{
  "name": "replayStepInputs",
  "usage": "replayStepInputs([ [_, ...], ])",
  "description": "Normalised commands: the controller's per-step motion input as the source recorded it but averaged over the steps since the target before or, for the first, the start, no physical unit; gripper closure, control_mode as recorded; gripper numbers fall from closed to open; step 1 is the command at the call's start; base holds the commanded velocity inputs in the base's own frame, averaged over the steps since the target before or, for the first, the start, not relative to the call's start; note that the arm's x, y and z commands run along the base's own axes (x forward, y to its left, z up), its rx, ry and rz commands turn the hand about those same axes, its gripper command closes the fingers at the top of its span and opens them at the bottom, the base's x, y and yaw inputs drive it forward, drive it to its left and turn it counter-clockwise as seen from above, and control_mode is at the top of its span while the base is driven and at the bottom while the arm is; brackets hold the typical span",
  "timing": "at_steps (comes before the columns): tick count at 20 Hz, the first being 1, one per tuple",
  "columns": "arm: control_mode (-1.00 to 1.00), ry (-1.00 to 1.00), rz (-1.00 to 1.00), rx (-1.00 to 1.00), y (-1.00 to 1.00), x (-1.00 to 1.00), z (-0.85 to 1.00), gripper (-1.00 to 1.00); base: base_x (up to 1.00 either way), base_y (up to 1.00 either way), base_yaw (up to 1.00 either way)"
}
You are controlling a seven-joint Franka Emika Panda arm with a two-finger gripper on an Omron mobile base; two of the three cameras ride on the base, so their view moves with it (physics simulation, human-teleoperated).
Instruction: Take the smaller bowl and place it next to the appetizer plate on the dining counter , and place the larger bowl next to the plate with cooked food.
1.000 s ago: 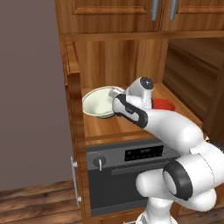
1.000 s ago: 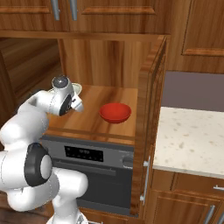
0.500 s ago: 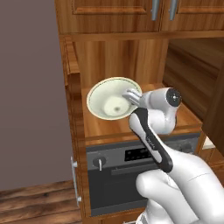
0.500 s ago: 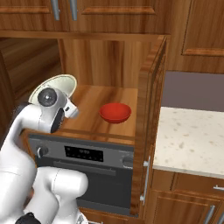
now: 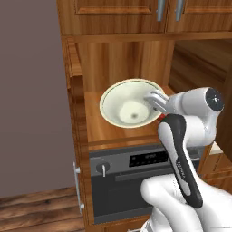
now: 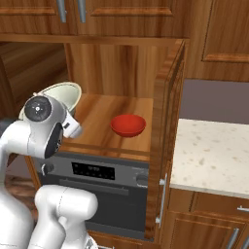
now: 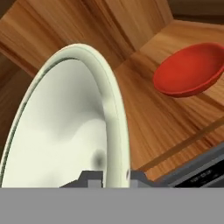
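The pincer (image 5: 155,98) pinched the rim of the larger bowl (image 5: 129,102), lifted and tilted above the wooden shelf. The smaller bowl (image 6: 128,125) sat on that shelf at its three o'clock; neither bowl was placed yet.

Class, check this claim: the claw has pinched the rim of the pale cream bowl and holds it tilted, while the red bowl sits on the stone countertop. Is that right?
Not quite. The claw does pinch the cream bowl by its rim, tilted, but the red bowl sits on the wooden shelf above the oven, not on the stone countertop. The right base view shows this.
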Motion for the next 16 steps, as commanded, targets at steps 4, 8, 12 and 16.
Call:
replayStepInputs([
  [4, -1.0, 0.23, 0.0, 0.0, -0.17, -0.73, 0.24, 1.0, 0.0, 0.0, 0.0],
  [8, -1.0, 0.17, 0.0, 0.0, -0.22, -0.87, 0.09, 1.0, 0.0, 0.0, 0.0],
  [12, 1.0, 0.04, 0.0, 0.0, -0.03, -0.25, 0.0, 1.0, -0.75, -0.01, 0.0],
  [16, 1.0, 0.0, 0.0, 0.0, 0.0, 0.0, 0.0, 1.0, -1.0, 0.0, 0.0],
])
